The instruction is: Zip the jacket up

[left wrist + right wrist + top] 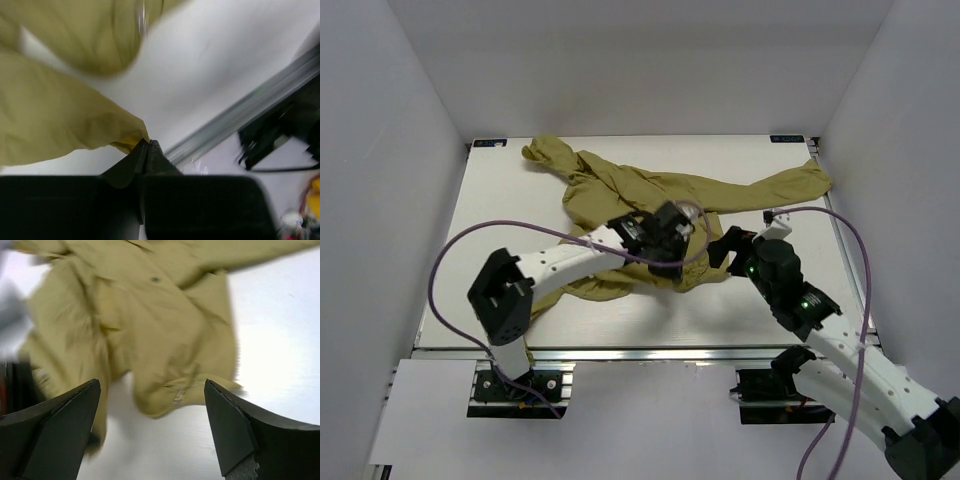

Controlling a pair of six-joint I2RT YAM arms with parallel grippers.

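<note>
The olive-yellow jacket point(640, 190) lies crumpled across the middle and back of the white table point(500, 200), with one sleeve reaching to the back right. My left gripper point(670, 245) is over the jacket's near edge. In the left wrist view it point(147, 143) is shut, with a fold of the jacket point(50, 120) pinched at its tips. My right gripper point(725, 245) is just right of it, beside the jacket. In the right wrist view it point(151, 385) is wide open and empty. The jacket's hem point(150, 315) with a pale zipper end point(179, 396) lies ahead between the fingers.
An aluminium rail point(240, 115) runs along the table's near edge. White walls enclose the table on the left, back and right. Purple cables point(450, 250) loop off both arms. The two grippers are close together near the table's middle.
</note>
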